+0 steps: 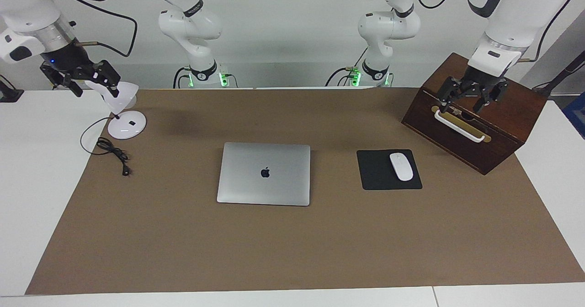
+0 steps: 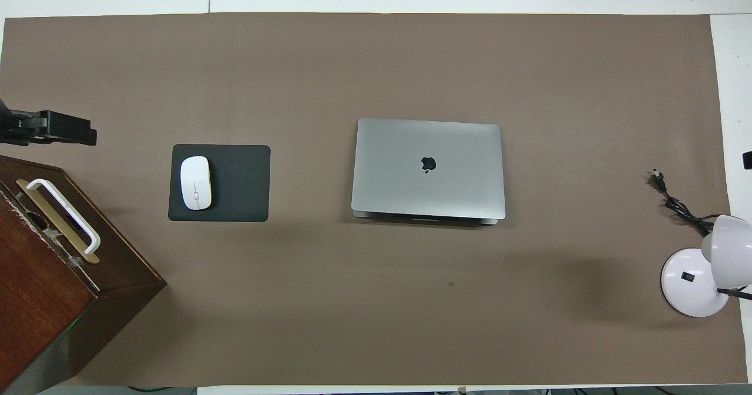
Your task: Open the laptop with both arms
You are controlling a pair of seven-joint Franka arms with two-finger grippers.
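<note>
Laptop (image 1: 264,173): lid fully shut, flat mid-counter beside the mouse pad (image 1: 388,170); nothing done yet.
Left pincer (image 1: 473,97): spread open, empty, high up in front of the wooden box (image 1: 512,110).
Right pincer (image 1: 80,78): by the lamp (image 1: 122,110) (apparently open, empty).
Remaining: approach, lift lid.

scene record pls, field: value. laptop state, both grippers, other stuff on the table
laptop: lid shut, flat on the brown mat, mid-table, untouched
left gripper: open, high up in front of the wooden box, holding nothing
right gripper: high up beside the desk lamp at the right arm's end of the table, holding nothing
mouse: on the black mouse pad, between laptop and wooden box
lamp cable: loose on the mat
</note>
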